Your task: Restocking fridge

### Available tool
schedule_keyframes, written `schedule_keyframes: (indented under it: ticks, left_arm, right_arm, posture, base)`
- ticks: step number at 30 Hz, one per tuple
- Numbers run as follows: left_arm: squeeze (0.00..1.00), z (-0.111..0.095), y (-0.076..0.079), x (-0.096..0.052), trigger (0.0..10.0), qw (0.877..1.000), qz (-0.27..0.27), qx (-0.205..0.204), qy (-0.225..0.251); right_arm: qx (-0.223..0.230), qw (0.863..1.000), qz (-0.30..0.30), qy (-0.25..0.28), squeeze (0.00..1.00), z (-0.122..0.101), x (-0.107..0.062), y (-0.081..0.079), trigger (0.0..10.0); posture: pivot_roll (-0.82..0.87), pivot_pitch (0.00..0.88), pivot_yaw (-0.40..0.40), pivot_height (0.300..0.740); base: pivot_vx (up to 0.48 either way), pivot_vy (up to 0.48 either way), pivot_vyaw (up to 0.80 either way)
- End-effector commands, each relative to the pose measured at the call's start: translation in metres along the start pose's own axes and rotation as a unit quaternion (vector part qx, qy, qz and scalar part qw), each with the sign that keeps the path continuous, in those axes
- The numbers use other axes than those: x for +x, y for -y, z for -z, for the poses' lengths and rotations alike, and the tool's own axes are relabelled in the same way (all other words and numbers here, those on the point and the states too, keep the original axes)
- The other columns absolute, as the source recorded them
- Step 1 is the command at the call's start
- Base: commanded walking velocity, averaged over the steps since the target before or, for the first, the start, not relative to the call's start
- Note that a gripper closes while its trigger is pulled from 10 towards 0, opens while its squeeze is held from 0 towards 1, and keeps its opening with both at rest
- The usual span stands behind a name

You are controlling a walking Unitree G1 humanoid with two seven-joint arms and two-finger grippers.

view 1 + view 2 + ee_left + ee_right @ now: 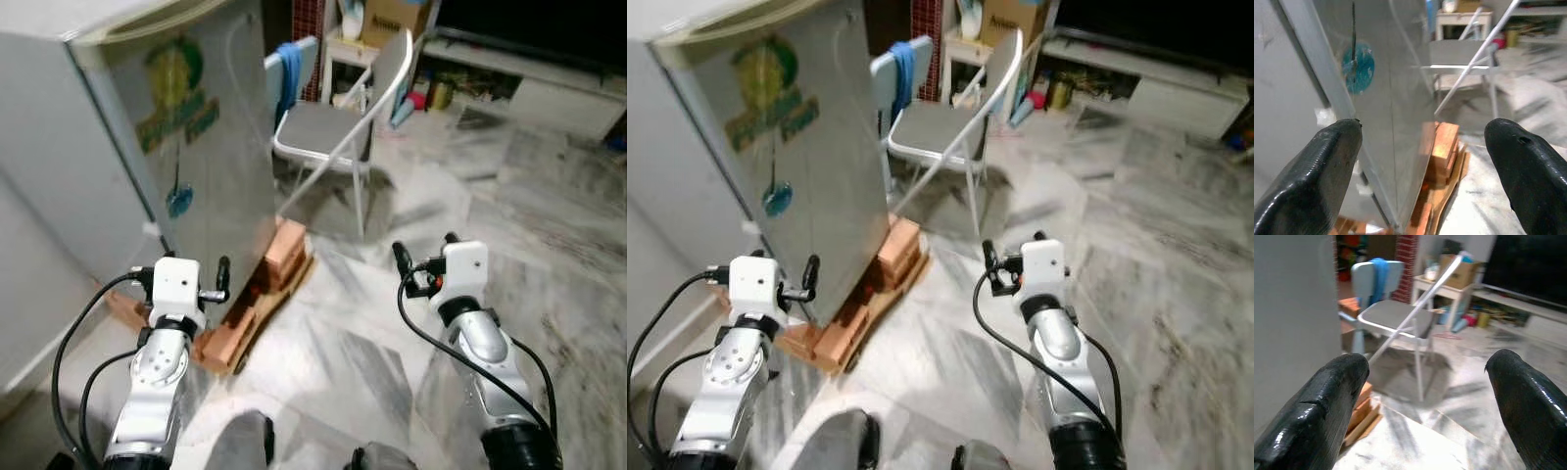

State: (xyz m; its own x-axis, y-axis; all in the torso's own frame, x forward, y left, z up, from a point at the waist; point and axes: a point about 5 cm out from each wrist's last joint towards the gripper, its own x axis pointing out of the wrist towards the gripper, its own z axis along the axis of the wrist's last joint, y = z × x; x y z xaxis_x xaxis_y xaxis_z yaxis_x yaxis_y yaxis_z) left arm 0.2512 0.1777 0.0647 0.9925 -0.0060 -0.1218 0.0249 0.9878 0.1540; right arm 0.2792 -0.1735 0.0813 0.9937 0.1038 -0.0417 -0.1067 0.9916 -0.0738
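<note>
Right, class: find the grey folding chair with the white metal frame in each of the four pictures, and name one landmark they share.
Left eye view: grey folding chair, upper middle, beyond the fridge door.
Right eye view: upper middle.
Left wrist view: seat and frame, upper right between the fingers.
Right wrist view: centre.
Shared landmark: the stack of orange bricks under the silver fridge.
</note>
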Motion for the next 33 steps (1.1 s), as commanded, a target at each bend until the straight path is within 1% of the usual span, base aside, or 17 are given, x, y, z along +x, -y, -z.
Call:
schedule_keyframes:
  ticks: [1,4,5,7,10,11,22,25,26,28,31,33]
  left_arm:
    - [0.0,-0.007,-0.005,0.003,10.0,1.0,-0.005,0.006,0.011]
    - [0.0,-0.009,-0.003,0.004,10.0,1.0,0.009,0.016,0.021]
    - [0.0,-0.011,-0.001,0.004,10.0,0.999,0.023,0.027,0.03]
    - [0.0,-0.014,0.002,0.004,10.0,0.998,0.031,0.038,0.04]
    - [0.0,-0.013,0.004,0.004,10.0,0.999,0.03,0.018,0.035]
    - [0.0,-0.013,0.004,0.004,10.0,0.999,0.033,0.016,0.035]
    - [0.0,-0.014,0.004,0.005,10.0,0.999,0.021,0.012,0.039]
    - [0.0,-0.014,0.001,0.008,10.0,0.999,-0.003,0.022,0.037]
    - [0.0,-0.015,-0.001,0.01,10.0,0.999,-0.013,0.015,0.037]
    - [0.0,-0.017,-0.004,0.011,10.0,0.999,-0.018,0.003,0.042]
    - [0.0,-0.019,-0.005,0.011,10.0,0.999,-0.007,0.008,0.046]
    - [0.0,-0.019,-0.005,0.011,10.0,0.999,-0.001,0.016,0.049]
  right_arm:
    - [0.002,1.0,-0.002,0.008,0.0,-0.004,0.003,-0.002,10.0]
    - [0.002,1.0,-0.001,0.009,0.0,-0.004,0.003,-0.002,10.0]
    - [0.002,1.0,-0.001,0.009,0.0,-0.004,0.003,-0.002,10.0]
    - [0.002,1.0,0.001,0.009,0.0,-0.004,0.003,-0.002,10.0]
    - [0.001,1.0,0.004,0.006,0.0,-0.004,0.003,-0.001,10.0]
    - [0.002,1.0,0.006,0.004,0.0,-0.003,0.003,-0.001,10.0]
    - [-0.001,1.0,0.005,0.003,0.0,-0.003,0.002,-0.002,10.0]
    - [-0.003,1.0,0.003,0.004,0.0,-0.004,0.004,-0.003,10.0]
    - [-0.004,1.0,0.002,0.008,0.0,-0.007,0.006,-0.004,10.0]
    - [-0.003,1.0,0.002,0.011,0.0,-0.009,0.008,-0.005,10.0]
    - [-0.002,1.0,0.004,0.014,0.0,-0.01,0.008,-0.004,10.0]
    - [-0.008,1.0,0.001,0.016,0.0,-0.01,0.008,-0.006,10.0]
  posture:
    - [0.09,0.058,-0.06,0.74]
    - [0.09,0.059,-0.061,0.74]
    - [0.08,0.059,-0.061,0.74]
    - [0.08,0.061,-0.06,0.74]
    - [0.08,0.062,-0.059,0.74]
    - [0.08,0.064,-0.058,0.74]
    - [0.08,0.081,-0.066,0.74]
    - [0.09,0.082,-0.068,0.74]
    - [0.09,0.082,-0.068,0.74]
    - [0.09,0.091,-0.066,0.74]
    - [0.09,0.096,-0.063,0.74]
    - [0.09,0.096,-0.062,0.74]
  base:
    - [0.0,0.48,0.0]
    - [0.0,0.47,0.0]
    - [0.0,0.428,0.0]
    - [0.382,0.176,0.0]
    - [0.462,0.0,0.0]
    - [0.428,0.0,-0.8]
    - [0.0,0.0,-0.8]
    - [0.0,0.0,-0.8]
    - [0.0,0.0,-0.8]
    - [0.0,0.24,-0.8]
    - [0.0,0.431,-0.65]
    - [0.0,0.48,-0.22]
